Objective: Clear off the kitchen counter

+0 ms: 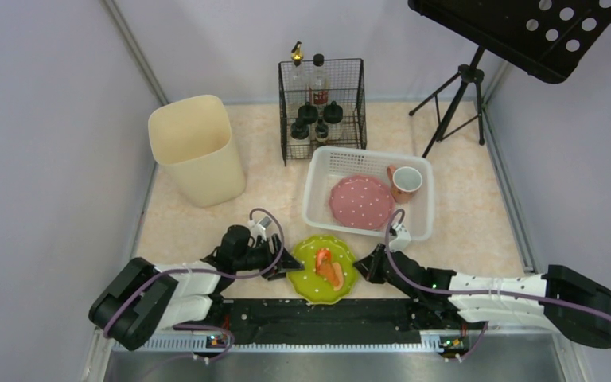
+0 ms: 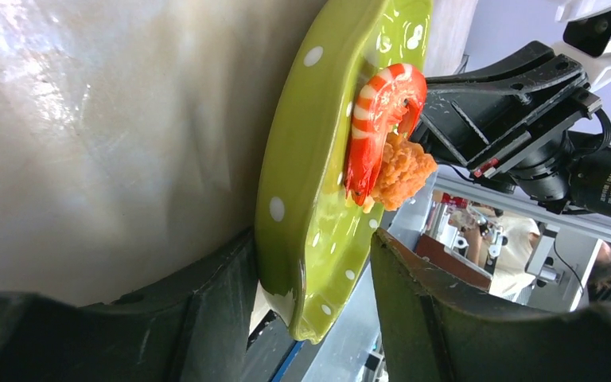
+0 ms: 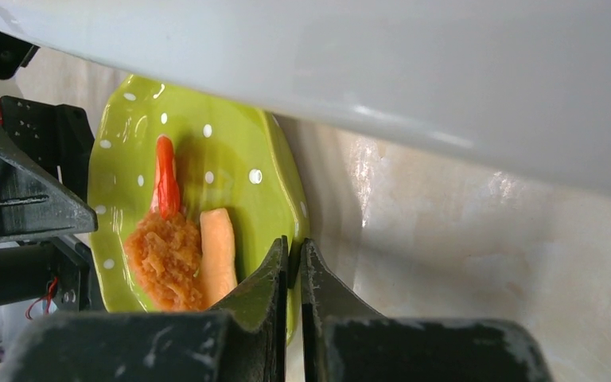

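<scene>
A green dotted plate (image 1: 306,284) lies on the kitchen counter (image 1: 461,207) at its near edge. On it are a red shrimp (image 1: 323,259), a crumbed piece (image 3: 163,259) and a pale stick (image 3: 216,255). My right gripper (image 1: 359,267) is shut on the plate's right rim; in the right wrist view that gripper (image 3: 294,247) pinches the green edge (image 3: 231,159). My left gripper (image 1: 290,263) is at the plate's left rim. In the left wrist view its jaws (image 2: 310,243) stand open on either side of the rim (image 2: 302,199), with a gap at the upper finger.
A white basket (image 1: 318,203) just behind the plate holds a pink plate (image 1: 360,200) and a cup (image 1: 405,181). A cream bin (image 1: 197,149) stands at the back left, a wire rack of bottles (image 1: 321,103) at the back, and a tripod stand (image 1: 457,95) at the back right.
</scene>
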{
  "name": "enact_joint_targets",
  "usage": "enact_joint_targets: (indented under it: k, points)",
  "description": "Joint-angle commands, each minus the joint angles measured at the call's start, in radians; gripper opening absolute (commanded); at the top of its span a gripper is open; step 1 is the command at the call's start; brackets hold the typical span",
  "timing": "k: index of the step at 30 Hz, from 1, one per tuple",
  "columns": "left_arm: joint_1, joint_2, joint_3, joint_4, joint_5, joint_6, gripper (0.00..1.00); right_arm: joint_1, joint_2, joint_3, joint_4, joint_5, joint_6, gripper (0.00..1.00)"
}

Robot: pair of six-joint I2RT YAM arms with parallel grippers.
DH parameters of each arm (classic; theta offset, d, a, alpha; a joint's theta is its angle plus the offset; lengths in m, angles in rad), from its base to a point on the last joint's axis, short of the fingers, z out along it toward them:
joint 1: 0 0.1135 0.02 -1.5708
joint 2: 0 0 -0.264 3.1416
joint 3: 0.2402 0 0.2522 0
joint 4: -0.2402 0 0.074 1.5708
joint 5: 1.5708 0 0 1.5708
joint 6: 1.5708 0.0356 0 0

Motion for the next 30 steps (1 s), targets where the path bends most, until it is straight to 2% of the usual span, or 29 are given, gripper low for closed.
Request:
enact_joint_targets:
  k: [1,14,21,26,29,30]
  points:
    - [-0.031,0.070,-0.089,-0.013,-0.040,0.001,0.59,0.008,-0.013,-0.084,-0.170,-0.094,0.060,0.00]
    - [-0.069,0.367,-0.090,0.369,-0.006,-0.091,0.51,0.008,-0.018,-0.082,-0.152,-0.108,0.061,0.00]
    - [-0.078,0.488,-0.094,0.517,0.014,-0.124,0.46,0.008,-0.014,-0.082,-0.142,-0.107,0.063,0.00]
    - [-0.080,0.554,-0.101,0.621,0.029,-0.149,0.30,0.008,0.002,-0.077,-0.134,-0.108,0.063,0.00]
    - [-0.080,0.556,-0.103,0.640,0.033,-0.155,0.22,0.008,0.001,-0.077,-0.135,-0.109,0.065,0.00]
    - [-0.080,0.549,-0.103,0.636,0.032,-0.155,0.17,0.009,0.001,-0.076,-0.137,-0.109,0.064,0.00]
